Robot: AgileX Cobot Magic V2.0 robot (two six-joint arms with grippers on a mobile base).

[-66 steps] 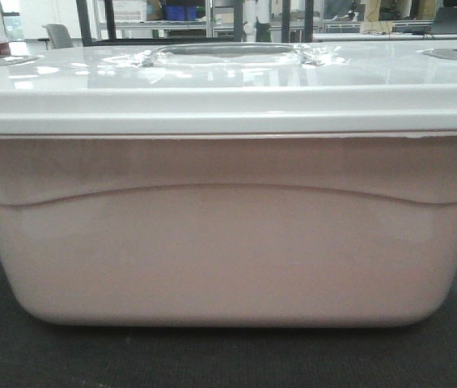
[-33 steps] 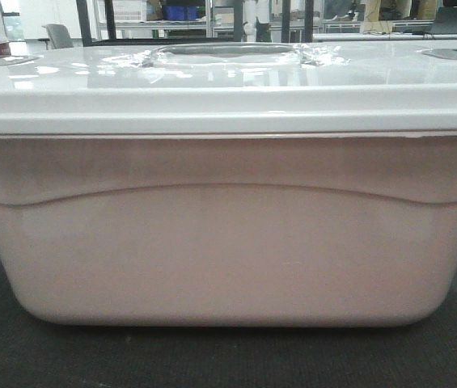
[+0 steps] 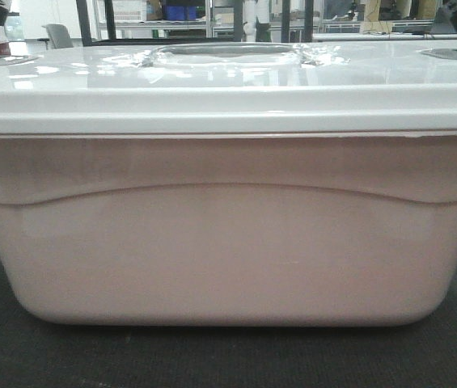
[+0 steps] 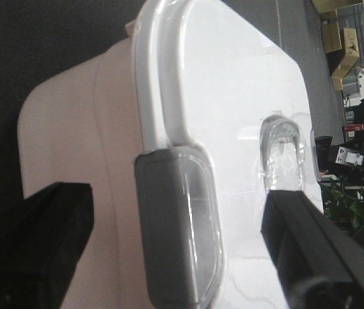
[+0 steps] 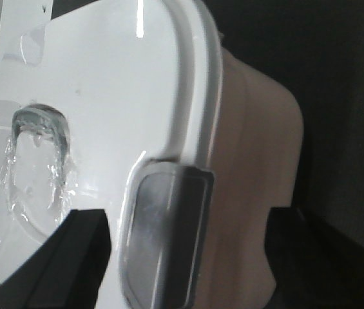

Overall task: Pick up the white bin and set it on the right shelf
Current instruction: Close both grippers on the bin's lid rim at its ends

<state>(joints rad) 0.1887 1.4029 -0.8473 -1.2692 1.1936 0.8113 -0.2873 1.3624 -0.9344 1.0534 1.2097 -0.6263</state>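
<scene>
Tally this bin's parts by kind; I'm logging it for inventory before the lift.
white bin tub: 1
lid: 1
grey end clips: 2
clear lid handle: 1
Total: 5

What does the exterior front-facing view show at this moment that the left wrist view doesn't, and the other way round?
Only the front-facing view shows the white bin's long side with its curved moulded line, and blue crates on racks far behind. Only the left wrist view shows the grey latch on the bin's end up close, with the left gripper open and one finger on either side of the latch. Both views show the glossy white lid and its clear handle recess.
</scene>
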